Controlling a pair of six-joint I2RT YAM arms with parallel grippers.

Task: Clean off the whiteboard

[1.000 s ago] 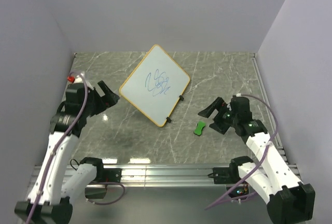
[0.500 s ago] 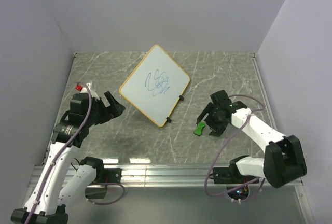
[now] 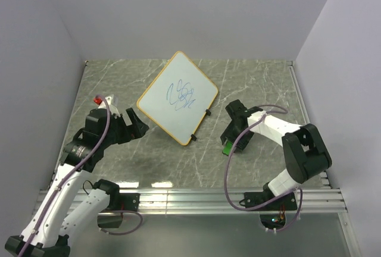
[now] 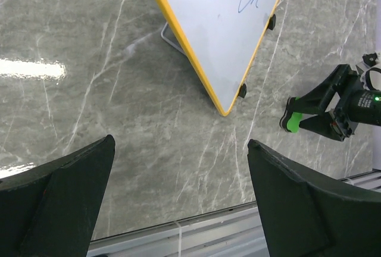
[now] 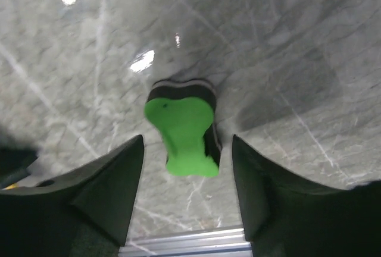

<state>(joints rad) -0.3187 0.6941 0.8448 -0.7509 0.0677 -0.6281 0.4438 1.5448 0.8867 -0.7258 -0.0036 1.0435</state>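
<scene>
The green eraser (image 5: 181,132) is straddled by the part-open right claw (image 5: 187,144) but not yet gripped. The left claw (image 4: 180,144) is held wide and empty. The scribbled whiteboard (image 3: 177,97) lies nearby on the surface (image 3: 256,84). If the closure is off-centre, the eraser could be twisted or squeezed out.

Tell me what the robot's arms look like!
The left arm and right arm are white with black joints. The left gripper and right gripper each have two black wedge-shaped fingers. A purple cable runs along each arm.

Open tabletop (image 3: 155,156) lies between left tool (image 3: 136,125) and whiteboard (image 3: 177,97).
</scene>
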